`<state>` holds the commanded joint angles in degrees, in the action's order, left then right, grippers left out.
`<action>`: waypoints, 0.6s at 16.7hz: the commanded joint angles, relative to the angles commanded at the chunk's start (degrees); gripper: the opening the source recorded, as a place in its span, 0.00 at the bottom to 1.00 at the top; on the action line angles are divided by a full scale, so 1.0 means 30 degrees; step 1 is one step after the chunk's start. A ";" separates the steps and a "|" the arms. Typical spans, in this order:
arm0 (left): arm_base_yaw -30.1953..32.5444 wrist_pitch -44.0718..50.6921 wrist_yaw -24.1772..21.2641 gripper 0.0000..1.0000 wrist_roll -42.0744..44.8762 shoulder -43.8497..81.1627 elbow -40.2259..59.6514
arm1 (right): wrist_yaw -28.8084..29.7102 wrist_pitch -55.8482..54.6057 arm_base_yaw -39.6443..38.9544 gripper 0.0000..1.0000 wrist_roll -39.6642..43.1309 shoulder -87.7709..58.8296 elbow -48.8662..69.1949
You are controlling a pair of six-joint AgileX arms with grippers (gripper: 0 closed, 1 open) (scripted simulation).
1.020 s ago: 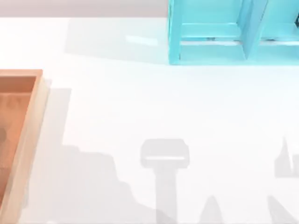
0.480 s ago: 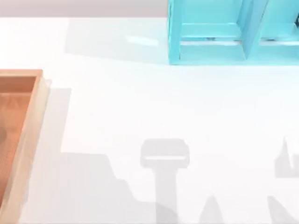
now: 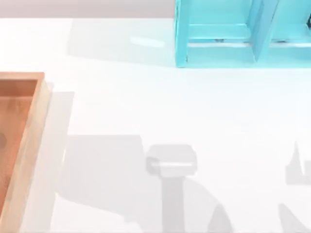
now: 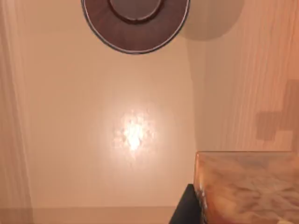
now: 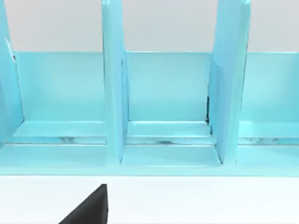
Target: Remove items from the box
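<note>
The box [image 3: 29, 136] lies at the table's [image 3: 160, 107] left edge in the top view, its light wood rim around an orange-brown floor. From the left wrist camera, the dark brown cup [image 4: 135, 25] stands on that floor, seen from above, and an orange-brown packet [image 4: 247, 186] sits very close to the lens. The right wrist camera faces the teal shelf unit [image 5: 163, 93] at the far side
</note>
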<state>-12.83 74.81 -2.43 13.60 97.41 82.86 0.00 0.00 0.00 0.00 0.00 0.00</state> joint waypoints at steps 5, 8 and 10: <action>0.6091 -0.0912 0.0248 0.00 -0.6207 0.4280 0.4560 | 0.0000 0.0000 0.0000 1.00 0.0000 0.0000 0.0000; 1.0143 -0.1575 0.0389 0.00 -1.0319 0.6959 0.7470 | 0.0000 0.0000 0.0000 1.00 0.0000 0.0000 0.0000; 1.2727 -0.1806 0.0415 0.00 -1.2647 0.8843 0.8949 | 0.0000 0.0000 0.0000 1.00 0.0000 0.0000 0.0000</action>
<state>25.35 69.40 -1.18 -24.34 123.94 109.71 0.00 0.00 0.00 0.00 0.00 0.00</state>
